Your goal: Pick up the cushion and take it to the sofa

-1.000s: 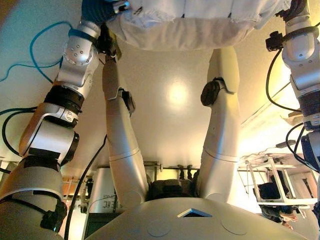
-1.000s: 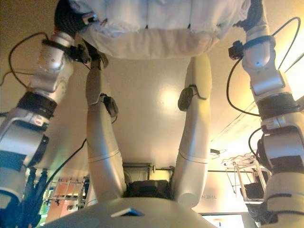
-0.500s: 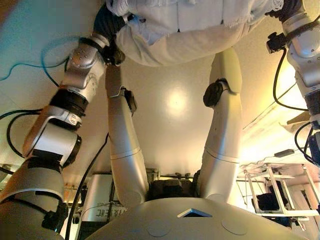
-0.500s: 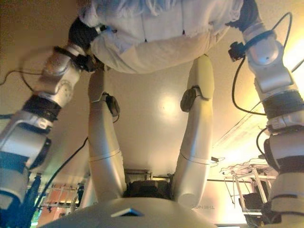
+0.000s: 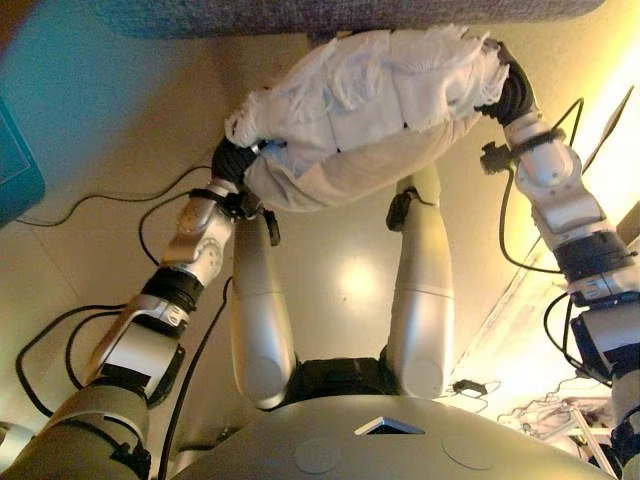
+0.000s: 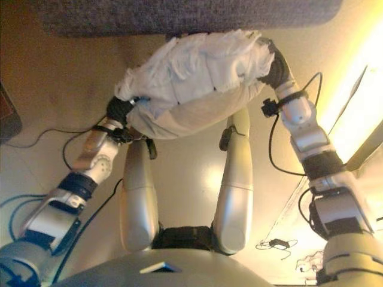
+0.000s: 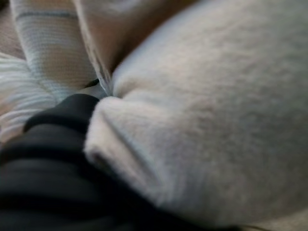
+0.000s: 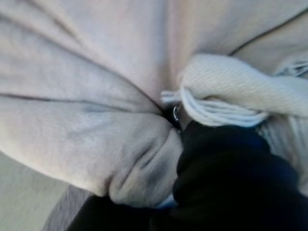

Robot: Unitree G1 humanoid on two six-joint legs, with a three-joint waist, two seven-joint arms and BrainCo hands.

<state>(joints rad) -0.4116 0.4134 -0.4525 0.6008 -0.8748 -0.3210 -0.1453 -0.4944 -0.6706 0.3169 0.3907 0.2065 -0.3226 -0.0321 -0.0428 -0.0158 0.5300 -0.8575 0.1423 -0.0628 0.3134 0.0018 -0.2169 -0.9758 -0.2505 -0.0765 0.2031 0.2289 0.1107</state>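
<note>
A cushion (image 5: 370, 110), with a white fringed face and a beige underside, hangs in the air between my two hands. My left hand (image 5: 232, 160) grips its left corner, where the beige cloth (image 7: 216, 106) bunches into the hand (image 7: 43, 159). My right hand (image 5: 512, 92) grips its right end, where the cloth (image 8: 86, 86) creases and gathers at the hand (image 8: 226, 168). The grey woven edge of the sofa (image 5: 350, 15) runs across the far side, just beyond the cushion.
A teal object (image 5: 15, 160) stands at the left edge. Below lies a glossy beige floor (image 5: 340, 280). A small black plug (image 5: 463, 386) lies on it at the lower right. A dark object (image 6: 9, 116) shows at the left in the right eye view.
The view has shifted, and the sofa edge now shows at the far side. Both hands are higher up, and the cushion sits lower in the picture, with its fringed face in view.
</note>
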